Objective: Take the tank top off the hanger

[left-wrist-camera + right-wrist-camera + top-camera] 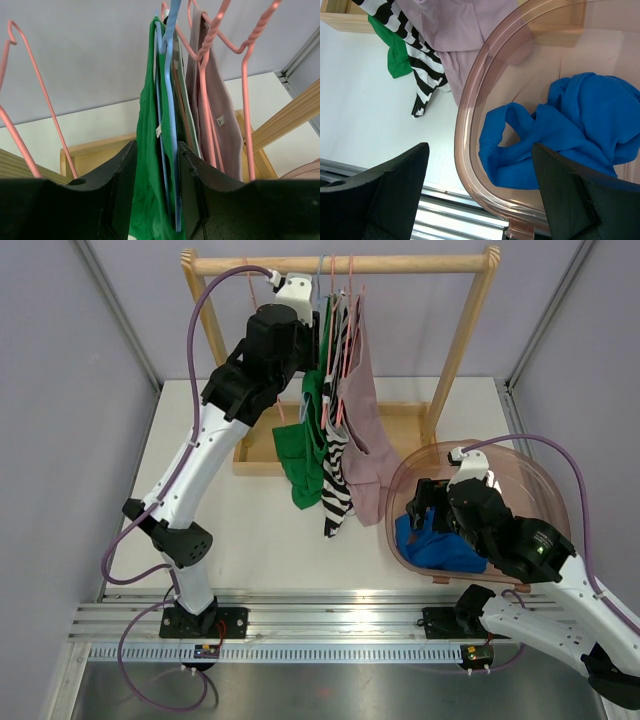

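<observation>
hanging from one wooden rack (pixel 340 262) on the white table (pixel 260 530) are three garments, left to right: a green tank top (pixel 295 455), a zebra-striped top (pixel 337 490) and a mauve top (pixel 365 440). furthest left in the left wrist view is a bare pink wire hanger (pixel 30 85). next comes the left gripper (pixel 157 147), raised to the rail, its claw closing on the green tank top with the single blue hanger (pixel 170 75) also between the fingers (pixel 125 170). the green tank top is on that hanger, on the rack. right of it are two more pink hangers with twisted necks (pixel 215 25), making three pink ones in view. two small white sewn tags show, one on the green fabric (pixel 158 131) and one on the mauve (pixel 220 120); any print on them is too small to read. further right sits one translucent pink bowl (pixel 470 100) with one blue garment (pixel 590 115) crumpled inside. the right gripper (pixel 480 147) hangs over the bowl's near rim, its claw wide apart and gripping nothing.
</observation>
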Controlling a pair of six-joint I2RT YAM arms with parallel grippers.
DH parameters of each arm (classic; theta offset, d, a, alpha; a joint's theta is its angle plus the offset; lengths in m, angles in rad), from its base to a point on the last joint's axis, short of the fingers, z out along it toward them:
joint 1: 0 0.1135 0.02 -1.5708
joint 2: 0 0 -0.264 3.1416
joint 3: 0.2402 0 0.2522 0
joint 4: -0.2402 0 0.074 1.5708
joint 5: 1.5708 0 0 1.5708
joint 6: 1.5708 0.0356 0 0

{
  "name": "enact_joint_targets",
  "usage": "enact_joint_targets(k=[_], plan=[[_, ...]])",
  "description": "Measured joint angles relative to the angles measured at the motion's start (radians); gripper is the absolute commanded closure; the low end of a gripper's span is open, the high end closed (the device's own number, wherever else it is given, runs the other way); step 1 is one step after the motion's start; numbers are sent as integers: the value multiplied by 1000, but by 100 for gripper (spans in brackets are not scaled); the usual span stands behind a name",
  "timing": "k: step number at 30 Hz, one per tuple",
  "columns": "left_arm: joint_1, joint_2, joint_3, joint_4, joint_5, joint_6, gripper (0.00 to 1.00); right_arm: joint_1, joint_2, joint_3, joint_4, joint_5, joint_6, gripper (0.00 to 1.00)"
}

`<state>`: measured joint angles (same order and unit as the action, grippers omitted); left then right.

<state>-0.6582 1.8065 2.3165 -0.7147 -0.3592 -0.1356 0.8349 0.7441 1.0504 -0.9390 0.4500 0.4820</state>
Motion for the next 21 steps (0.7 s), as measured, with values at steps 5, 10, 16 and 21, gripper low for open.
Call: enact_joint_targets(k=[5, 10, 16, 21], plan=[[5, 27, 0, 8, 18, 8, 80, 0, 4, 0, 3, 0, -6, 10], [5, 54, 18, 8, 33, 19, 100, 0, 5, 0, 4, 0, -8, 10], [6, 60, 34, 2, 31, 10, 100, 0, 4, 0, 5, 0, -11, 10], [6, 36, 33, -3, 21, -8, 100, 0, 5, 0, 8, 0, -15, 10]])
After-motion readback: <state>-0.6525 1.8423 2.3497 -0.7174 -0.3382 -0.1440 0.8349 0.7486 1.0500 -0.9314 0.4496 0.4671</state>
